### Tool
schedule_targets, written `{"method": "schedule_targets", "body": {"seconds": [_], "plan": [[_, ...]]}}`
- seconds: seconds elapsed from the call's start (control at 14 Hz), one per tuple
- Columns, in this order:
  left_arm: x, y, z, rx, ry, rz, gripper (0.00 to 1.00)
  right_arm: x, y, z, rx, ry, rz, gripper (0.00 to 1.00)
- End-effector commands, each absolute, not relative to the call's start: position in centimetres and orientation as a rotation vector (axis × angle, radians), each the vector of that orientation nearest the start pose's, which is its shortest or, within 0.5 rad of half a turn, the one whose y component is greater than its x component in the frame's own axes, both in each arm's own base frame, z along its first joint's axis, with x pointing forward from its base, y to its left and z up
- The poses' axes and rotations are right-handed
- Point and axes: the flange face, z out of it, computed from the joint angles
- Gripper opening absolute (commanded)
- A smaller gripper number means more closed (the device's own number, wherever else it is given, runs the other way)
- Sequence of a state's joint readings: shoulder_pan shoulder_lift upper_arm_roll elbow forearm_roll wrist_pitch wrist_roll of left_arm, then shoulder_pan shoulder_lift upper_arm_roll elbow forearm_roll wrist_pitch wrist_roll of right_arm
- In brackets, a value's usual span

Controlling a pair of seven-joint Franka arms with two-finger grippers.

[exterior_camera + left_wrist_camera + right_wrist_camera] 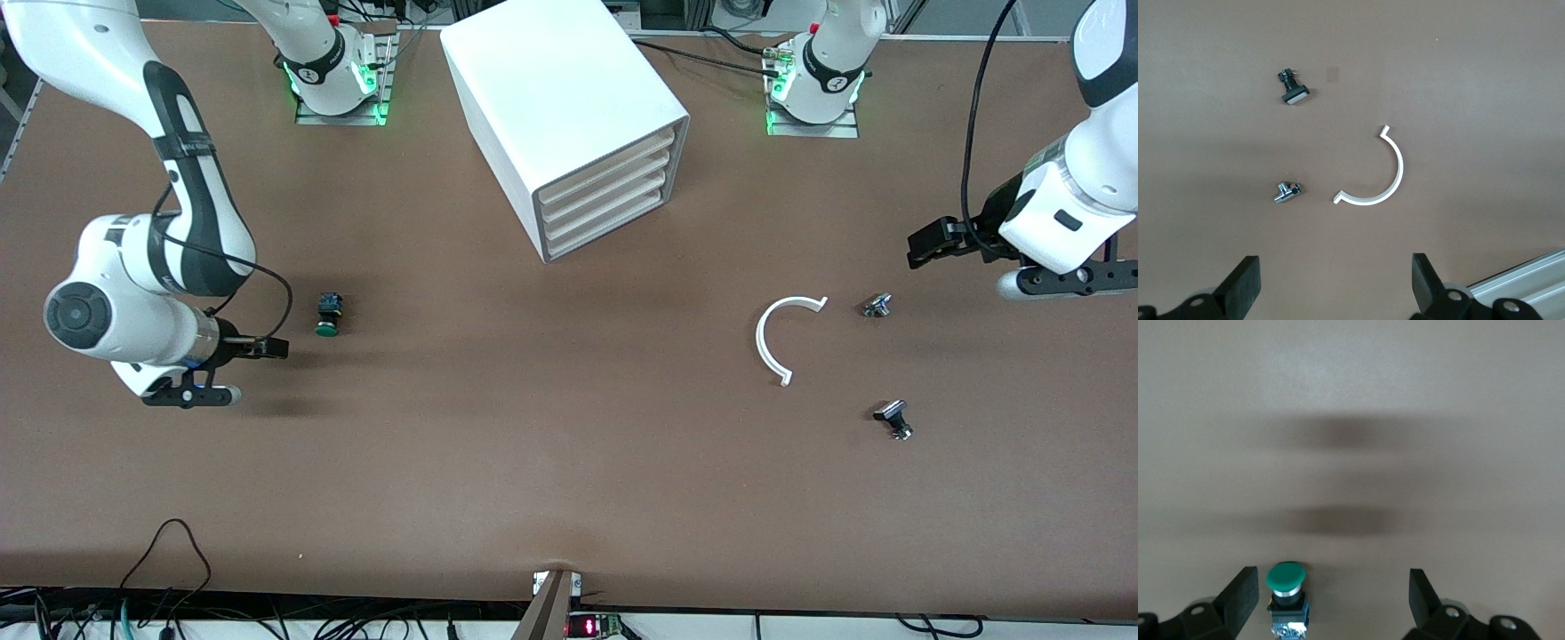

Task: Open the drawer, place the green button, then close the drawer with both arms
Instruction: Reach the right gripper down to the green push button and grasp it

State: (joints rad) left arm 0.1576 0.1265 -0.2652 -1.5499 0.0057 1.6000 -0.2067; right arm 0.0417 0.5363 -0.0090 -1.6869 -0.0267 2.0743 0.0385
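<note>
**Button on the table, all four drawers shut, both grippers spread and empty**

The front view takes in the white cabinet (569, 116), standing farther from the front camera than everything else on the table, turned at an angle so its drawer fronts face toward the left arm's end. The drawer (609, 233), lowest of four alike, sits flush with the three above it.

The right wrist view shows what the front view leaves small: the button (1286, 593) lies between the right gripper's (1334, 600) widely parted fingers, close to one of them, green cap leading away from the wrist camera. In the front view the button (328, 315) lies toward the right arm's end, its long axis running near to far, cap nearer the front camera; the right gripper (267, 347) is just beside it, and it hovers clear of the surface.

The left wrist view shows the left gripper (1336, 283) spread and holding nothing, above a white curved strip (1379, 175) and two silver-black knobs (1287, 191) (1293, 89). In the front view the left gripper (929, 244) hovers toward the left arm's end of the brown table (533, 444).

Cables trail along the table's edge nearest the front camera; green lights glow at both arm bases
</note>
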Motion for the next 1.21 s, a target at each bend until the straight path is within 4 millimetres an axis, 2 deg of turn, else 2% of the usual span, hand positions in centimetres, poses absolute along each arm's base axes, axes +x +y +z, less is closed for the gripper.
{"method": "schedule_targets", "body": {"seconds": [0.0, 0.14, 0.29, 0.43, 0.57, 0.79, 0.93, 1.14], "plan": [[58.8, -6.6, 57.8, -3.120, -0.091, 0.144, 1.00, 66.5, 4.7, 26.2, -3.179, -0.073, 0.197, 1.00], [58.2, -8.8, 58.0, -3.090, -0.032, 0.197, 1.00, 66.2, 4.7, 25.2, -3.178, 0.012, 0.214, 1.00], [59.3, -8.6, 56.1, -3.062, -0.002, 0.188, 1.00, 65.6, 4.8, 23.7, -3.180, 0.016, 0.243, 1.00], [60.3, -8.6, 54.0, -3.071, 0.008, 0.170, 1.00, 65.5, 5.0, 23.5, -3.179, 0.011, 0.222, 1.00], [60.6, -8.4, 53.3, -3.072, 0.003, 0.186, 1.00, 64.8, 5.1, 22.8, -3.177, 0.010, 0.239, 1.00], [61.7, -8.1, 50.2, -3.097, 0.002, 0.234, 1.00, 62.3, 5.6, 21.4, -3.169, -0.002, 0.178, 1.00], [60.9, -8.8, 46.5, -3.162, -0.017, 0.357, 1.00, 61.1, 6.1, 20.8, -3.168, 0.025, 0.137, 1.00], [58.8, -10.2, 40.3, -3.232, -0.056, 0.625, 1.00, 60.2, 6.3, 21.2, -3.166, 0.026, 0.144, 1.00]]}}
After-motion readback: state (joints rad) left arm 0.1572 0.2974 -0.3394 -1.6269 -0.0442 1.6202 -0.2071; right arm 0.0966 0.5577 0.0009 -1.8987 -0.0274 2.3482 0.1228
